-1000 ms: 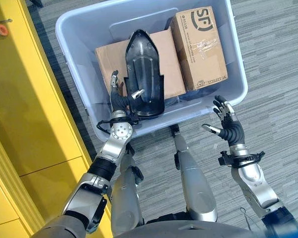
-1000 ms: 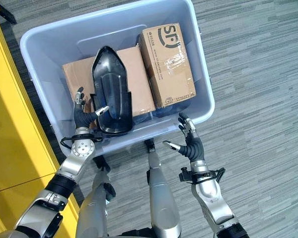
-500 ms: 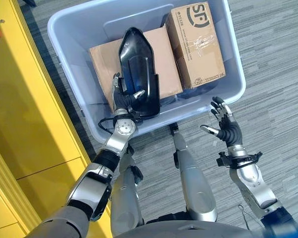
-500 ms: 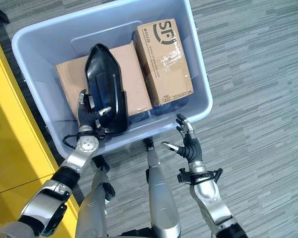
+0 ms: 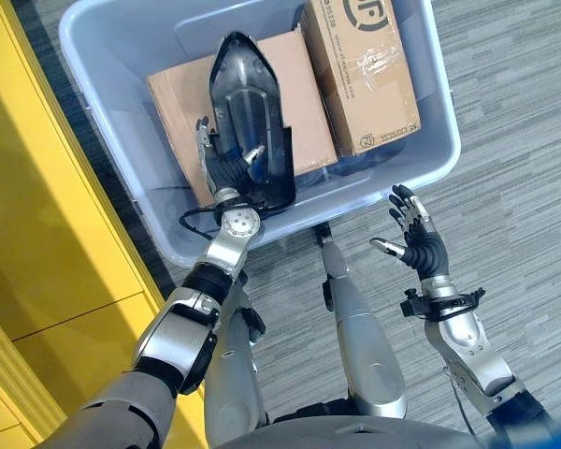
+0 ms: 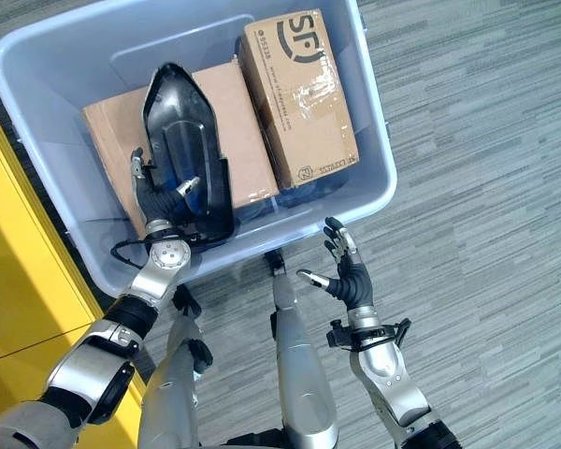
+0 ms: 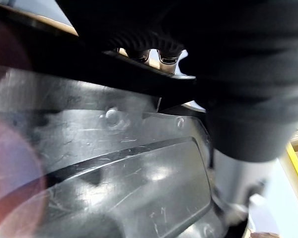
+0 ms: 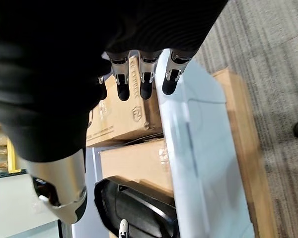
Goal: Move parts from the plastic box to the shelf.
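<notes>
My left hand is inside the plastic box, at the near end of the black moulded part. My thumb lies across the part's inner face and my fingers reach up along its left flank. They look set against it, but I cannot tell whether they are truly curled round the edge or only resting there. The left wrist view shows scuffed glossy plastic right against the hand.

The part lies lengthwise on the flat cardboard box, its pointed end toward the box's far wall and its broad end toward the near wall, close to the left side. A second taped carton stands beside it along the right wall.

My right hand is outside the box, over the carpet just off the near right corner, fingers spread and holding nothing.

I judge the part a hollow shell: stiff, light for its length, and slick on that shiny surface. A hold at the broad end alone would likely let the long nose swing and twist. The raised rim along its side walls looks like the best purchase, and my free hand could steady the narrow end. The yellow shelf unit stands to the box's left.
</notes>
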